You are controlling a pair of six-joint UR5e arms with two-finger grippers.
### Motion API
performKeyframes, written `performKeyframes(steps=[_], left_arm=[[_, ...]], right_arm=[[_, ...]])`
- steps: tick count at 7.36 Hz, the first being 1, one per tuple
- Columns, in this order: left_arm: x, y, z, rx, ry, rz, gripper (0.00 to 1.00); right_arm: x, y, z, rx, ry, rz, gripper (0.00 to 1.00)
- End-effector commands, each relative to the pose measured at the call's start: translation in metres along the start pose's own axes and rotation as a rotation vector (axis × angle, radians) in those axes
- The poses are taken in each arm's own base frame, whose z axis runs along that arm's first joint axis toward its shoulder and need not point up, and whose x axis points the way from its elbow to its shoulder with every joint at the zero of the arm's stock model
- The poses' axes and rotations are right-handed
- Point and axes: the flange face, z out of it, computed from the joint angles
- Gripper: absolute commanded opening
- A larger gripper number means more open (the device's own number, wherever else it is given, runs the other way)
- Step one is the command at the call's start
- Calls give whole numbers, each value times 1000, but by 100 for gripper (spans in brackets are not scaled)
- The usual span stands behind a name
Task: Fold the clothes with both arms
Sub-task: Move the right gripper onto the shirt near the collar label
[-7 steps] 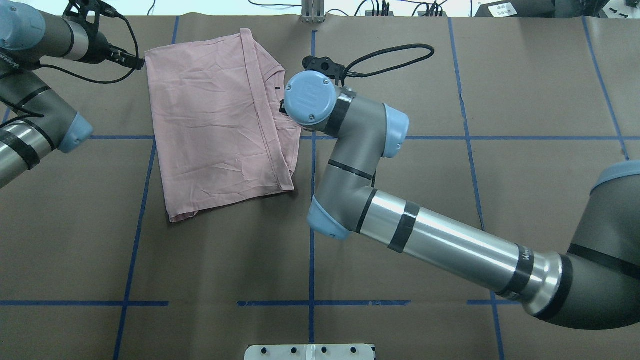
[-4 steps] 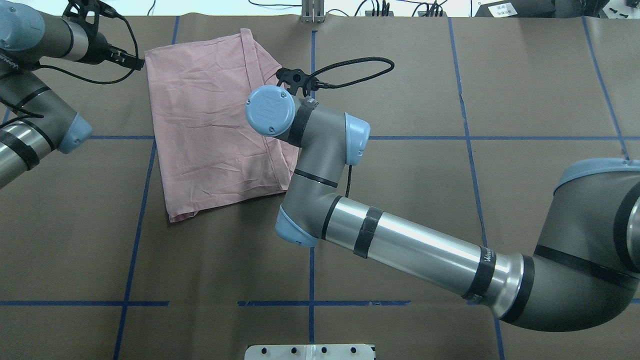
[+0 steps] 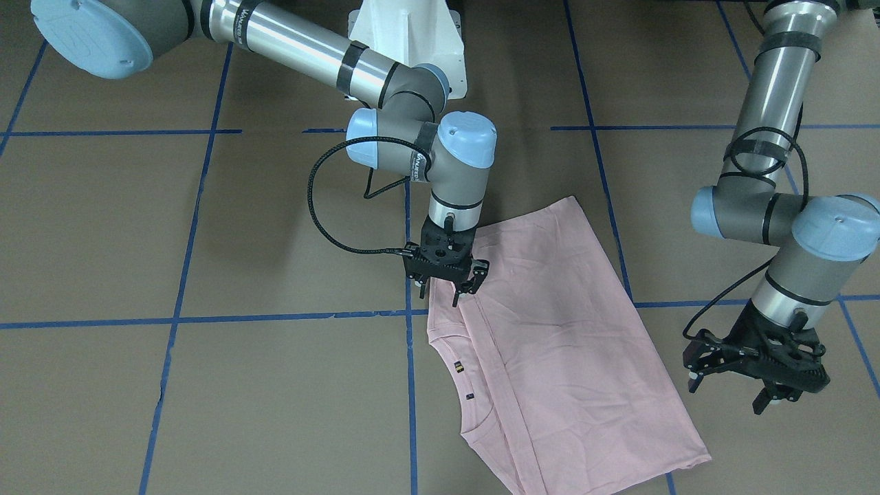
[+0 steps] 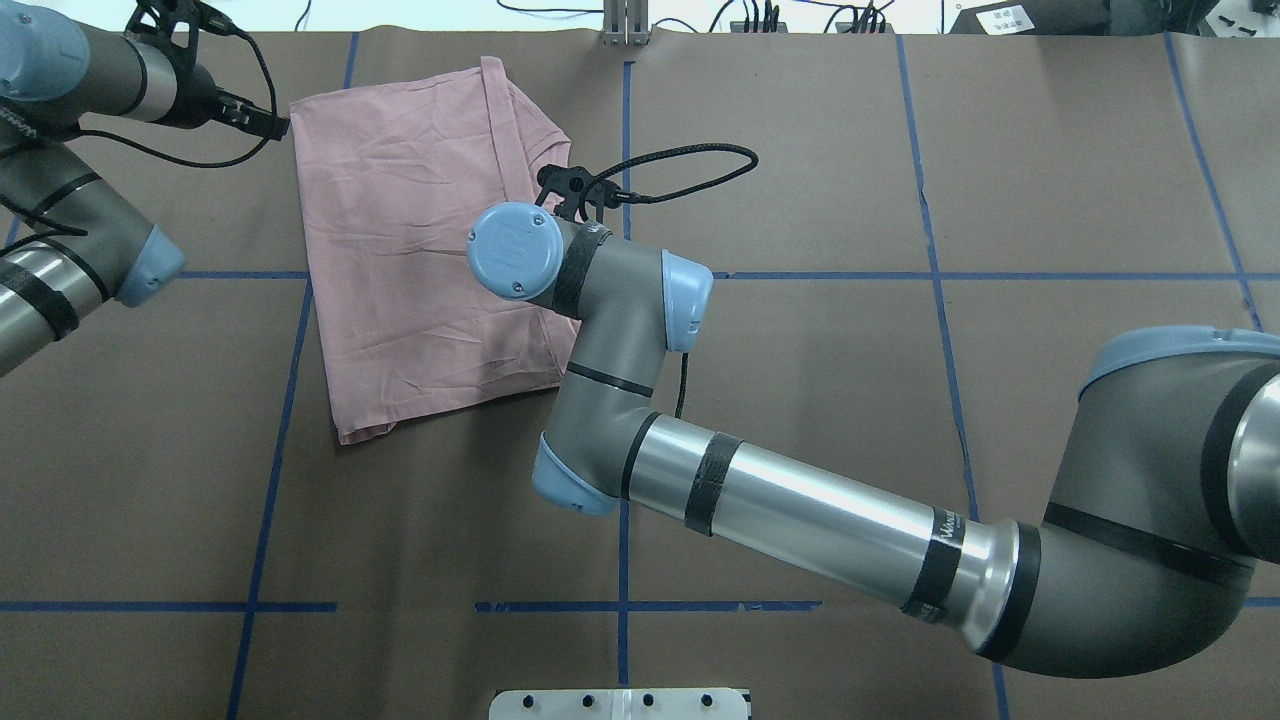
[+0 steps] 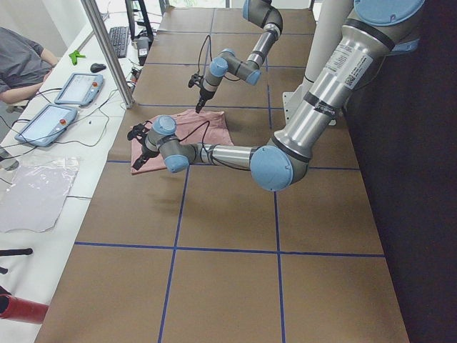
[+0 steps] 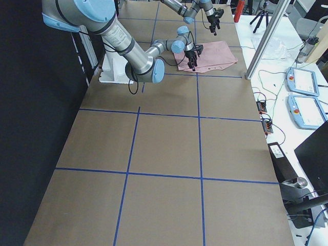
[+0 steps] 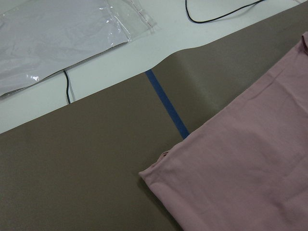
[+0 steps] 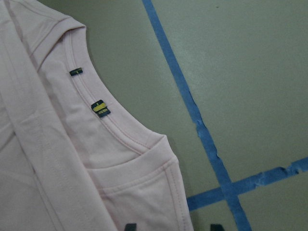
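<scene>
"Pink T-shirt: where is it?"

"Item 1. You have it folded and flat on the brown paper table cover, plain side up, lying across a blue tape line. The ribbed collar and two small labels sit at one long edge."

"Right gripper?"

"Item 2. The jaws are parted and hold nothing. You see it pointing down at a slant toward the shirt's collar-side edge. In its wrist view one fingertip is over pink cloth, and the other is over bare cover beside a tape crossing. Whether either tip touches anything, you cannot tell."

"Left gripper?"

"Item 3. The jaws are parted here as well and are empty. It hovers above the cover, just beside the shirt's opposite long edge. Its camera shows you one corner of the cloth and the far rim of the cover."

"Containers?"

"Item 4. There is one clear plastic bag, lying flat on the white side bench beyond the cover. You cannot make out its contents. A black cable runs across the bench near it."
</scene>
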Motion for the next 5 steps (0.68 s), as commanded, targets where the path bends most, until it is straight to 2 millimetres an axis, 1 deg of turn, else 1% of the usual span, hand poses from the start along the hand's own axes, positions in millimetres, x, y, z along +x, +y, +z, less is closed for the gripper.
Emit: performKeyframes(steps=[1, 2, 5], left_arm=[[1, 0, 0, 1, 2, 0, 100], [0, 1, 0, -1, 1, -1, 100], [0, 1, 1, -2, 0, -1, 100]], right_arm=[[-1, 7, 5, 4, 14, -5, 57], [-5, 7, 7, 7, 22, -5, 55], [-5, 9, 7, 6, 23, -15, 51]])
